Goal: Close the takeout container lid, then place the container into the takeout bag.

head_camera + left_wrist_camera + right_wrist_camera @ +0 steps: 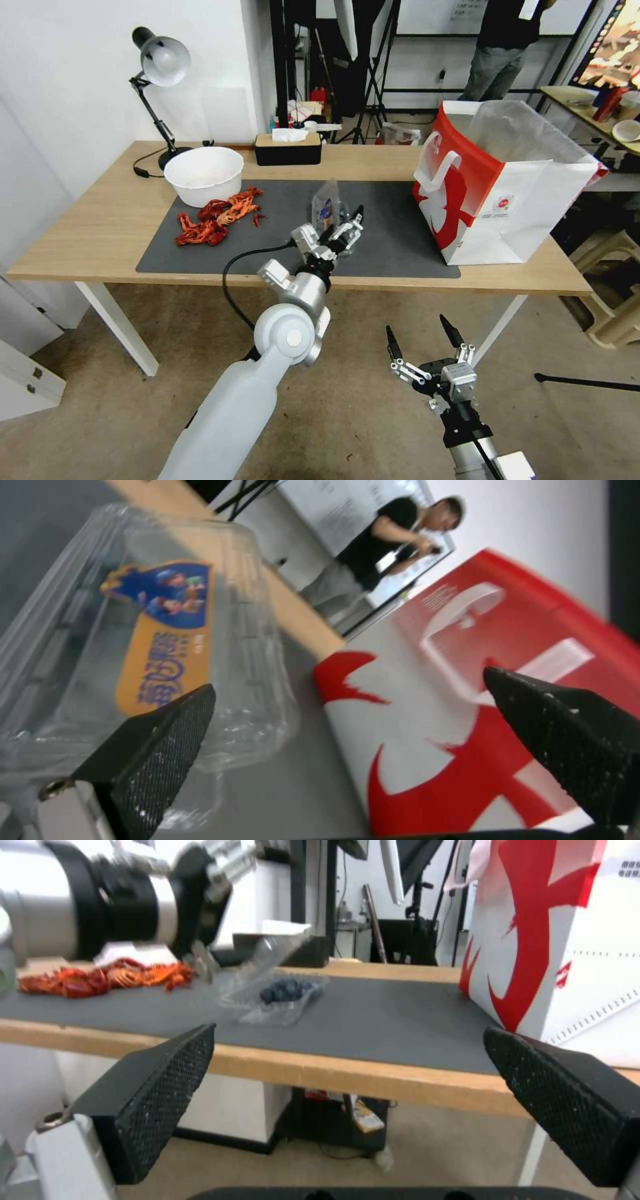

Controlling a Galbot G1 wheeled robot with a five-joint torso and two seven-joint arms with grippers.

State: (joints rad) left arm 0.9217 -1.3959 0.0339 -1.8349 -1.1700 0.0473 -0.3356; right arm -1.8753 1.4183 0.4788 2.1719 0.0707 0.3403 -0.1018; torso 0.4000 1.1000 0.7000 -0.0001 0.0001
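Left gripper, fingers spread, hovered at the raised lid of the takeout container; pressing from nine o'clock toward three should shut it squarely.

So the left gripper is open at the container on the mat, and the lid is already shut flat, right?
Not quite. The lid stands raised, not shut flat: the right wrist view shows it tilted up over the blueberries. The rest holds: the left gripper is open at the container on the mat.
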